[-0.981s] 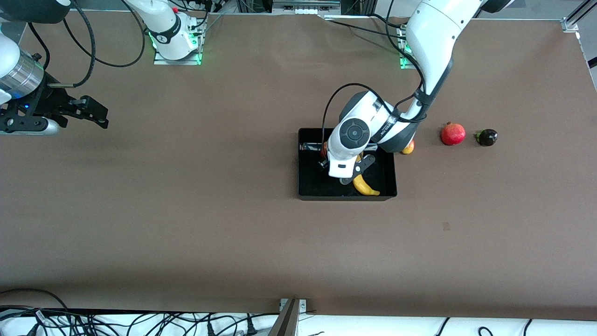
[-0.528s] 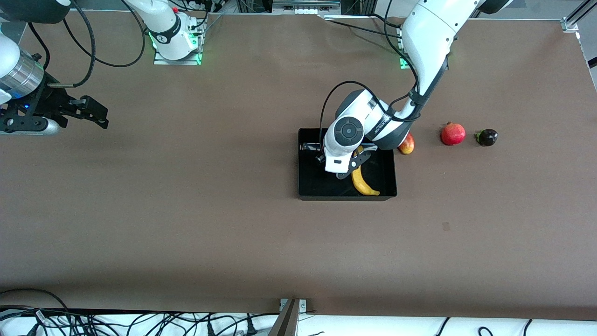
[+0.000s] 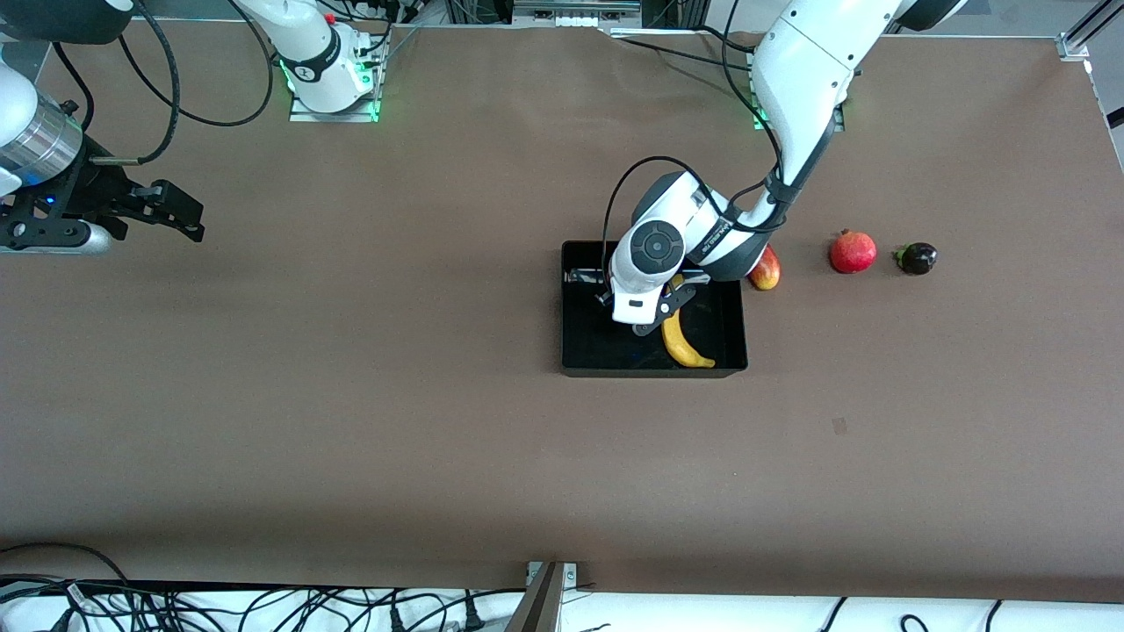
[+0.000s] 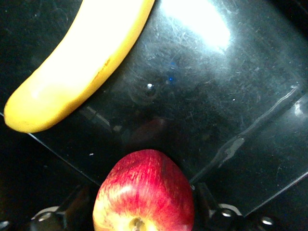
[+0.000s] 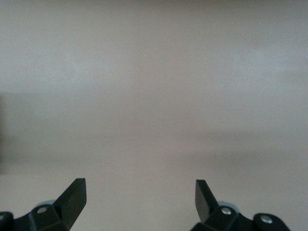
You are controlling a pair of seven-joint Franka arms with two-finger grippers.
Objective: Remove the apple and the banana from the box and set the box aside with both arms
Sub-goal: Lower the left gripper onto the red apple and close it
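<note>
The black box (image 3: pixel 575 351) lies mid-table, toward the left arm's end. The yellow banana (image 3: pixel 683 344) lies in it near the wall closest to the front camera; it also shows in the left wrist view (image 4: pixel 82 57). My left gripper (image 3: pixel 660 312) is down inside the box, open around the red apple with yellow patches (image 4: pixel 144 192), just over the glossy floor (image 4: pixel 216 96). The hand hides the apple in the front view. My right gripper (image 3: pixel 180 215) waits open and empty over bare table at the right arm's end; the right wrist view (image 5: pixel 139 192) shows only table.
A red-and-yellow fruit (image 3: pixel 766 270) lies on the table touching the box's wall toward the left arm's end. Beside it, farther that way, lie a red pomegranate (image 3: pixel 853 252) and a small dark fruit (image 3: pixel 916 258). Cables run along the table edge nearest the front camera.
My left gripper has shifted inside the box, away from the front camera, uncovering more of the banana and the fruit beside the box. The right arm has not moved.
</note>
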